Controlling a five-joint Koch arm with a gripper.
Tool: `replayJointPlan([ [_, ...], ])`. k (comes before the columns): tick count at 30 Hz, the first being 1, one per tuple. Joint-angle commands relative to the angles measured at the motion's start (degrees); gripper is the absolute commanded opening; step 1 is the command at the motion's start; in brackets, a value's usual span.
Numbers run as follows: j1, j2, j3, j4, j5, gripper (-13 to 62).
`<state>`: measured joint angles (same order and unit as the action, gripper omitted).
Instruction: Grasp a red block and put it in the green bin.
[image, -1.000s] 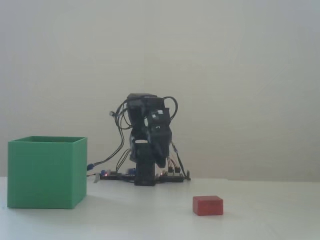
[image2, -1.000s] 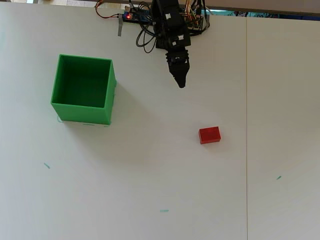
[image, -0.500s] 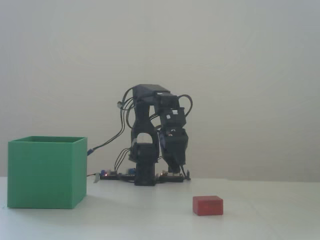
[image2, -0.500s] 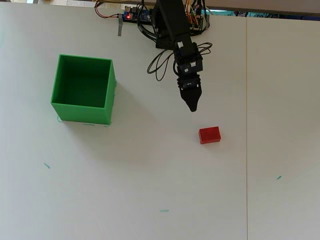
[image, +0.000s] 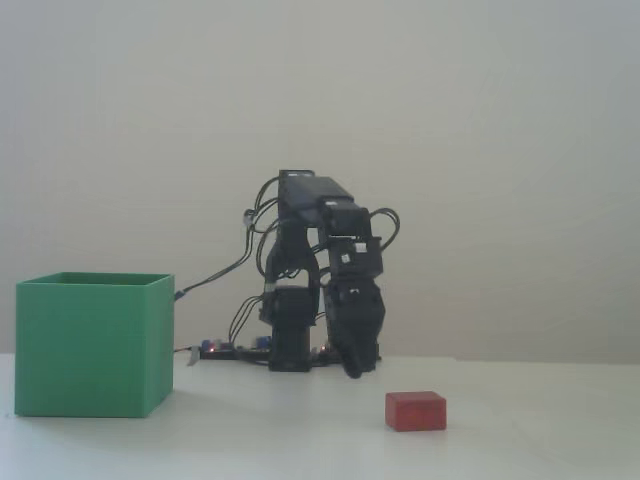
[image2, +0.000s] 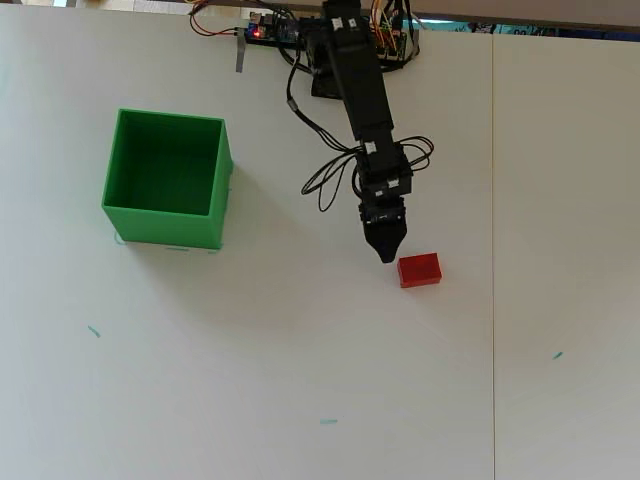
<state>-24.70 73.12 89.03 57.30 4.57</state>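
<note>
The red block (image2: 419, 270) lies flat on the white table, and it also shows low at the right in the fixed view (image: 416, 411). The green bin (image2: 166, 177) stands open-topped at the left, seen from the side in the fixed view (image: 93, 344). My gripper (image2: 387, 254) hangs at the end of the stretched black arm, its tip just left of the block's upper left corner. From the side, the gripper (image: 352, 369) points down close to the table, behind the block. The jaws come together in a single point with nothing between them.
The arm's base with a circuit board and loose wires (image2: 290, 30) sits at the table's far edge. A seam (image2: 493, 250) runs down the table to the right of the block. Small teal marks (image2: 328, 421) dot the near side.
The arm has stretched forward and down, carrying the gripper from near its base to right beside the red block. Block and bin have stayed put.
</note>
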Motion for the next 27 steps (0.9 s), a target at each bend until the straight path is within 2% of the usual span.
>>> replayJointPlan([
  [1, -1.4, -0.2, -5.2, 0.4, -0.2, 33.8],
  [11, -0.5, -5.3, -10.8, 1.9, -1.7, 33.8],
  [27, -3.2, -10.7, -11.0, 1.9, -4.3, 33.7],
])
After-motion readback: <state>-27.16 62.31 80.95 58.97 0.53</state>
